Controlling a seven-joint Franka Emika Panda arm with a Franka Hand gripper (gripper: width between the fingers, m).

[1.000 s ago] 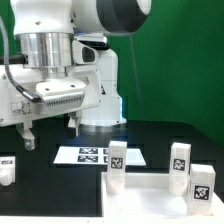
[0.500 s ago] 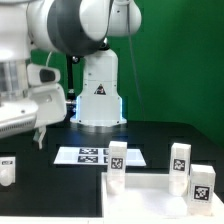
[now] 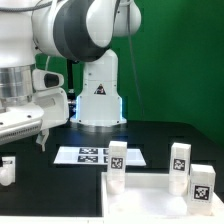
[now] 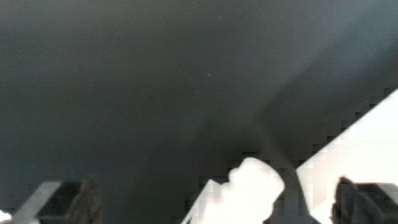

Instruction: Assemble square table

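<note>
The white square tabletop point(image 3: 160, 198) with its raised rim lies at the front of the exterior view's right. White block legs with marker tags stand at its corner point(image 3: 116, 178), behind it point(image 3: 118, 152), and at the right point(image 3: 180, 156) point(image 3: 200, 183). One more leg point(image 3: 7, 168) stands alone at the far left edge. My gripper point(image 3: 20, 140) hangs open above that left leg, with one pale finger point(image 3: 42, 139) showing. In the wrist view my gripper point(image 4: 210, 205) is open, and a blurred white shape point(image 4: 249, 192) lies between the fingers point(image 4: 54, 202) without touching them.
The marker board point(image 3: 90, 155) lies flat on the black table behind the tabletop. The robot's white base point(image 3: 97, 95) stands at the back centre before a green wall. A white strip point(image 4: 365, 140) cuts across one corner of the wrist view.
The arm has swung toward the exterior view's left and dropped lower. The gripper now sits over the lone left leg. No part has moved.
</note>
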